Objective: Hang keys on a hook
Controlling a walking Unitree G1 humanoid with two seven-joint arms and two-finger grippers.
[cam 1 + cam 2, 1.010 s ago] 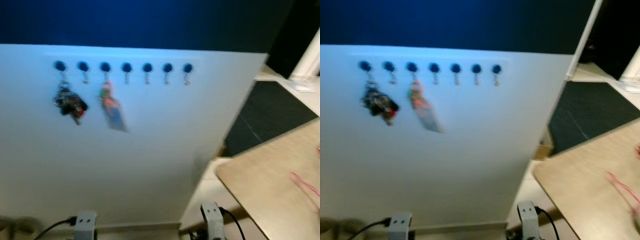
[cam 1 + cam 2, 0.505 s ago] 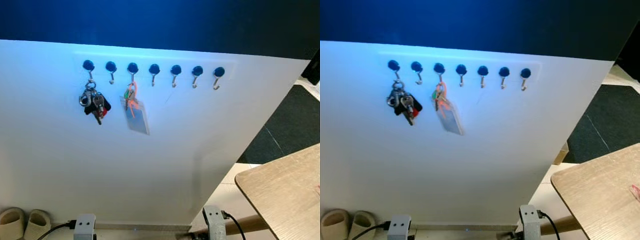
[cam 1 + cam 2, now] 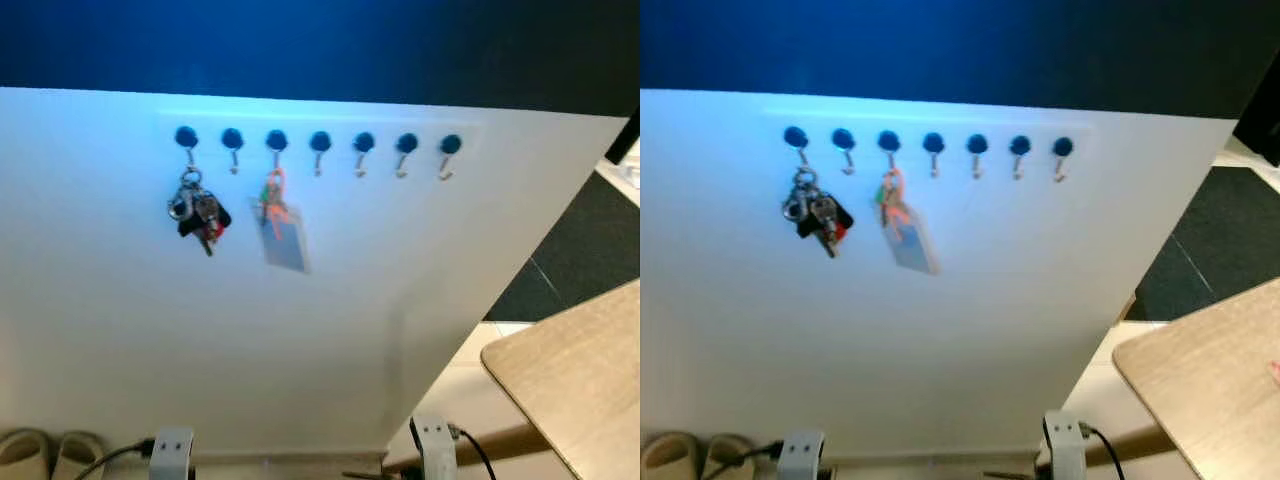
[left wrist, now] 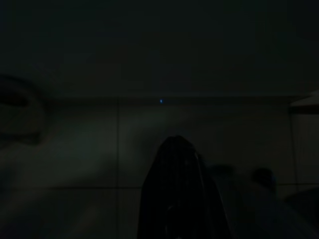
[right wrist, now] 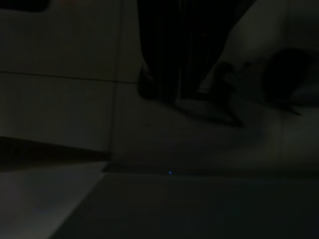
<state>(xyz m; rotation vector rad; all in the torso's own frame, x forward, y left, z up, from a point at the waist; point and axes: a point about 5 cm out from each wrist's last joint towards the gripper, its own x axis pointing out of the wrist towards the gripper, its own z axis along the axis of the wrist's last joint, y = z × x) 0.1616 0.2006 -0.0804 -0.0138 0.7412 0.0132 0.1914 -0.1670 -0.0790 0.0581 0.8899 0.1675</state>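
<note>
Left eye view: a white wall point(image 3: 300, 330) carries a row of seven blue hooks point(image 3: 320, 142). The keys point(image 3: 197, 210) hang from the leftmost hook; a card tag point(image 3: 283, 240) on an orange loop hangs from the third. Slippers point(image 3: 45, 452) sit on the floor at lower left, a tabletop point(image 3: 580, 370) corner at right. Both wrist views are very dark, showing the left claw point(image 4: 174, 199) and right claw point(image 5: 172, 55) as black shapes; I cannot tell whether either is spread or closed.

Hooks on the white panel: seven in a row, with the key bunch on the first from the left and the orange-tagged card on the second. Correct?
Not quite. The left eye view shows the card with the orange tag on the third hook, not the second hook, which is bare. The key bunch does hang on the first of seven.
</note>
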